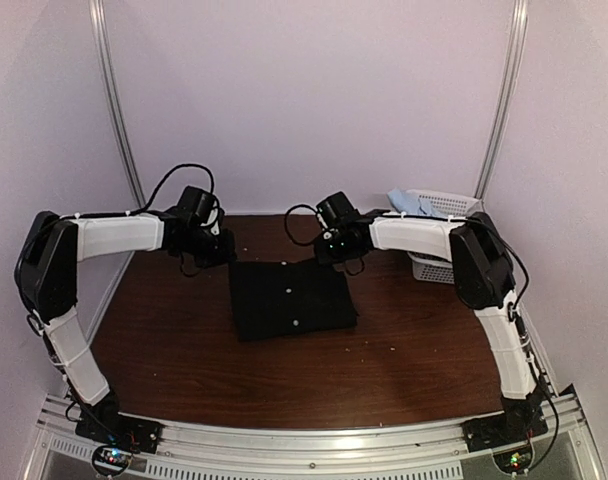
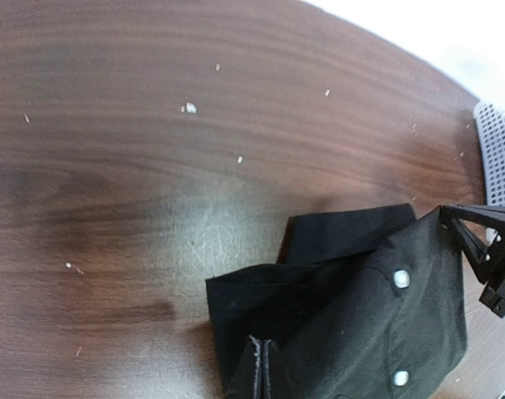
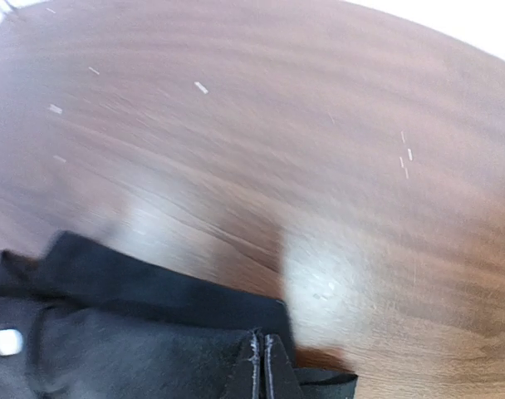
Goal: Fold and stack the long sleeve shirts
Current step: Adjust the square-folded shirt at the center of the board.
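The black long sleeve shirt (image 1: 292,298) lies folded into a rectangle at the table's centre, pale buttons up. My left gripper (image 1: 224,252) is at its far left corner and my right gripper (image 1: 331,250) at its far right corner. In the left wrist view the gripper (image 2: 267,359) is shut with the black shirt (image 2: 360,316) gathered up to its tips. In the right wrist view the gripper (image 3: 262,353) is shut the same way on the shirt's (image 3: 136,349) edge. A pale blue shirt (image 1: 408,203) lies in the basket. The patterned shirt is out of view.
A white lattice basket (image 1: 446,206) stands at the back right, behind my right arm; its corner shows in the left wrist view (image 2: 497,150). The brown table (image 1: 164,350) is walled on three sides. Small white specks dot the wood.
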{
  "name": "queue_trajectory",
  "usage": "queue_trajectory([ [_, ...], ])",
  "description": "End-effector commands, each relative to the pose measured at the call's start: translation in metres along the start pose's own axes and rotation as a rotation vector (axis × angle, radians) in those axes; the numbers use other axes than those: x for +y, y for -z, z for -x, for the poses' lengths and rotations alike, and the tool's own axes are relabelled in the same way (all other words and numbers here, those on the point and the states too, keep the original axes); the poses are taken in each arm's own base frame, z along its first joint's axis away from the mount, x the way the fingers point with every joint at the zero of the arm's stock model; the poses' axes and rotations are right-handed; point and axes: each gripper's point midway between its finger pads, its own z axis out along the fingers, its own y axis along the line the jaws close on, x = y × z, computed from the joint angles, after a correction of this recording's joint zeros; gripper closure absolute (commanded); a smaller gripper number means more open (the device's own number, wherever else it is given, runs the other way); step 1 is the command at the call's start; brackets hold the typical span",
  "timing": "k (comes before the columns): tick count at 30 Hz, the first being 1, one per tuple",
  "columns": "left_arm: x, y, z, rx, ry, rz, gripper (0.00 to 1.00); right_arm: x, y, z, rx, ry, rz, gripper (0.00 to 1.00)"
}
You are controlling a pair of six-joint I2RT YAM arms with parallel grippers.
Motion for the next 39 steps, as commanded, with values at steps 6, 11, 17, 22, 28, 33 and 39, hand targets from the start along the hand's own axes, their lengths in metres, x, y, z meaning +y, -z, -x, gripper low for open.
queue_trajectory([
  [6, -0.014, 0.011, 0.031, -0.097, -0.04, -0.064, 1.0, 0.004, 0.062, 0.039, -0.089, 0.031, -0.013, 1.0],
  [11, -0.024, 0.009, 0.035, -0.094, -0.06, -0.1, 1.0, 0.001, 0.079, 0.038, -0.111, 0.018, -0.012, 1.0],
  [17, -0.036, -0.005, 0.04, -0.068, -0.091, -0.148, 1.0, -0.011, 0.083, 0.022, -0.092, 0.001, -0.044, 1.0],
  [22, -0.041, -0.029, 0.046, -0.044, -0.109, -0.168, 1.0, -0.038, 0.065, -0.006, -0.061, -0.047, -0.078, 1.0],
  [28, -0.049, -0.071, 0.05, -0.008, -0.126, -0.204, 1.0, -0.072, 0.031, -0.047, 0.009, -0.117, -0.099, 1.0],
  [33, -0.054, -0.093, 0.049, 0.018, -0.123, -0.218, 1.0, -0.077, 0.017, -0.067, 0.043, -0.138, -0.102, 1.0],
  [39, -0.056, -0.104, 0.05, 0.029, -0.119, -0.217, 1.0, -0.085, 0.002, -0.092, 0.089, -0.161, -0.117, 1.0],
])
